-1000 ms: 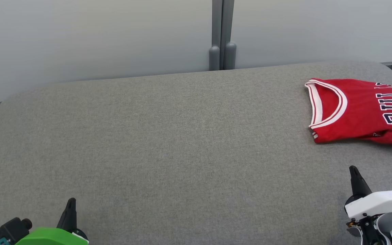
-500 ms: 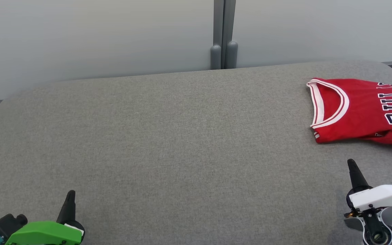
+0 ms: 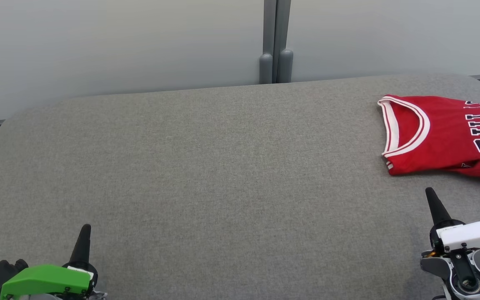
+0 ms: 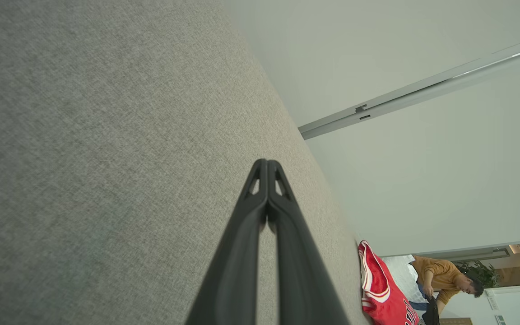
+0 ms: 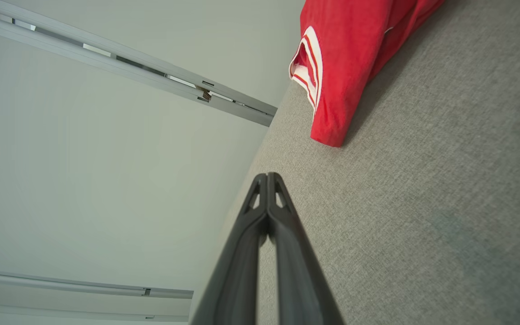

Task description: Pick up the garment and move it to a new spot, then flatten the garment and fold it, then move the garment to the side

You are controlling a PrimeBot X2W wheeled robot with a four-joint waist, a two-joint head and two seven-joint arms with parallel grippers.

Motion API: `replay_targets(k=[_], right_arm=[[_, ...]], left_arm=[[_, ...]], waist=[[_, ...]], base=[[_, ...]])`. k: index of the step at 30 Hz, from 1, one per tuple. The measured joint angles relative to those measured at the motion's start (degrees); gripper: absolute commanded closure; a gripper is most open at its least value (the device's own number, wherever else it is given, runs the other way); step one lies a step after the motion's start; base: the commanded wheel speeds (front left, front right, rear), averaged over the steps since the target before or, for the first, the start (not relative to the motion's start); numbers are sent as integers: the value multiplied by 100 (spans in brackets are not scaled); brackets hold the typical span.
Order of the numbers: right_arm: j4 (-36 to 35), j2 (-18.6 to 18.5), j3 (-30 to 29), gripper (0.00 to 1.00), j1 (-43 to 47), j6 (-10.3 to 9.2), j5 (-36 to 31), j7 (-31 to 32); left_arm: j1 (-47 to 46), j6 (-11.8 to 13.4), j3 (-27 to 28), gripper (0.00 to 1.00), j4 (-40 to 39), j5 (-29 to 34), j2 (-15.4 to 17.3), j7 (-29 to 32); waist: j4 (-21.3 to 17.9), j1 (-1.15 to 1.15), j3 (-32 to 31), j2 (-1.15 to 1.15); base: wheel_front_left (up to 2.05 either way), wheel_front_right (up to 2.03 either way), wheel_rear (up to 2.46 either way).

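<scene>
Left claw (image 3: 86, 229), right claw (image 3: 430, 192): two, pinched; one garment (image 3: 444, 135).

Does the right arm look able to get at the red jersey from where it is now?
Probably yes. The right gripper sits just short of the red jersey, with only bare grey table between them. Its fingers are shut, so they would need to open first.

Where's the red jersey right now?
In the head view, the red jersey lies at the far right of the grey table, just beyond the right gripper.
</scene>
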Motion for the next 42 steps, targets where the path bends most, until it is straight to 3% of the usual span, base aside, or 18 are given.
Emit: replay_targets(k=[33,42], right_arm=[[78,426,-605,100,-349,407,2143,600],[85,464,-622,100,-350,424,2199,624]], left_arm=[[-414,-370,570,100,20,-1828,-328,625],[-436,-412,604,100,22,-1934,-339,635]], waist=[[72,0,58,0],[73,0,58,0]], base=[[0,0,0],[0,0,0]])
